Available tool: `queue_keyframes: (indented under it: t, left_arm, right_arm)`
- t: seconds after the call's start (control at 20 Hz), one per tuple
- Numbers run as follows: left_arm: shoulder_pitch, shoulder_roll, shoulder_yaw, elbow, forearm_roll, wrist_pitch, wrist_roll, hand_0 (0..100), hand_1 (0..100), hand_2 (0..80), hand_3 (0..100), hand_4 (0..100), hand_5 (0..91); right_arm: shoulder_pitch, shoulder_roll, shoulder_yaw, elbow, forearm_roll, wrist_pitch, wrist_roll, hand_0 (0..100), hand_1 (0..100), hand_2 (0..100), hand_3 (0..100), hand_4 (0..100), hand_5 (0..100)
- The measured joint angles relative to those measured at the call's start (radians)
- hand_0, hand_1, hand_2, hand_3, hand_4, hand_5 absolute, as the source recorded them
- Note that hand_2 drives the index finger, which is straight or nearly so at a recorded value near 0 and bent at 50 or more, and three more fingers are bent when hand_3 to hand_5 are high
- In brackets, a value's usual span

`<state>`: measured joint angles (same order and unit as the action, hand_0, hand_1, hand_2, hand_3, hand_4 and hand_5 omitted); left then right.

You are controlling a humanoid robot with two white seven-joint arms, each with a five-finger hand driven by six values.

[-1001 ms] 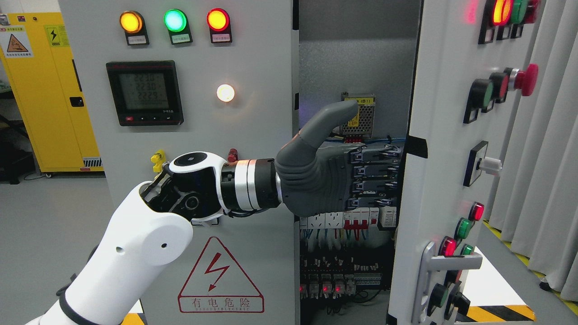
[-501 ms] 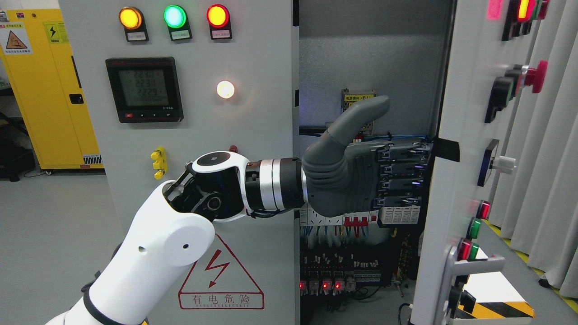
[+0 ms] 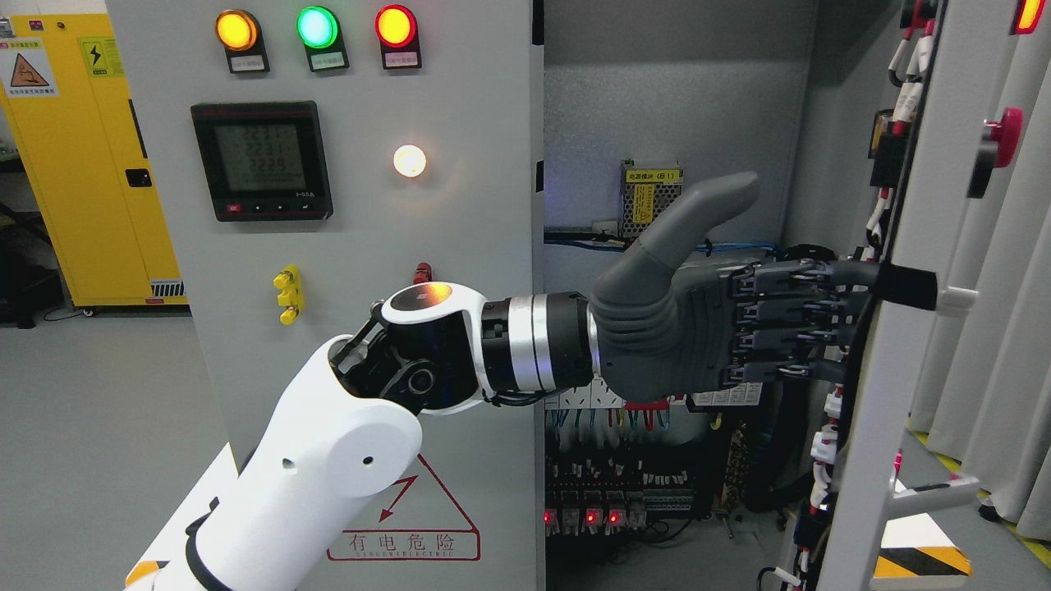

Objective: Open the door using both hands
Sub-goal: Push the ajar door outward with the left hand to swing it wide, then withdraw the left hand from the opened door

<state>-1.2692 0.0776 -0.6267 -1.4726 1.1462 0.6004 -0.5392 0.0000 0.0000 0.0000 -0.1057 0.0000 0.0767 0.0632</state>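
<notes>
The grey electrical cabinet has a shut left door with lamps and a meter. Its right door is swung far out, nearly edge-on to me, with wiring showing on its inner face. My left arm comes in from the lower left and reaches across the opening. My left hand is open, thumb up, with its straight fingers laid against the inner side of the right door near a black patch. It holds nothing. My right hand is out of view.
Inside the cabinet are a power supply, breakers and wiring. The right door's lever handle sticks out low down. A yellow cabinet stands at the far left, grey curtains at the right.
The right door has swung further open to the right, from angled to nearly edge-on. My left hand has followed it rightward, fingers still against it.
</notes>
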Motion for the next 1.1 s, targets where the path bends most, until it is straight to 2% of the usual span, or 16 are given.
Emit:
queue_keyframes:
  t: [0.45, 0.55, 0.75, 1.1]
  left_arm:
    - [0.005, -0.103, -0.004, -0.009, -0.002, 0.003, 0.039, 0, 0, 0.0, 0, 0, 0.0]
    - [0.007, -0.126, -0.004, -0.01, -0.003, 0.003, 0.07, 0, 0, 0.0, 0, 0, 0.0]
    - [0.008, -0.166, -0.01, -0.012, -0.004, -0.003, 0.166, 0, 0, 0.0, 0, 0, 0.0]
    - [0.006, -0.21, -0.039, -0.014, 0.009, -0.014, 0.203, 0, 0, 0.0, 0, 0, 0.0]
  right_arm:
    - [0.0, 0.0, 0.0, 0.0, 0.0, 0.0, 0.0, 22, 0, 0, 0, 0, 0]
    - [0.0, 0.0, 0.0, 0.0, 0.0, 0.0, 0.0, 22, 0, 0, 0, 0, 0]
    - [0.0, 0.0, 0.0, 0.0, 0.0, 0.0, 0.0, 22, 0, 0, 0, 0, 0]
    - [0.0, 0.0, 0.0, 0.0, 0.0, 0.0, 0.0, 22, 0, 0, 0, 0, 0]
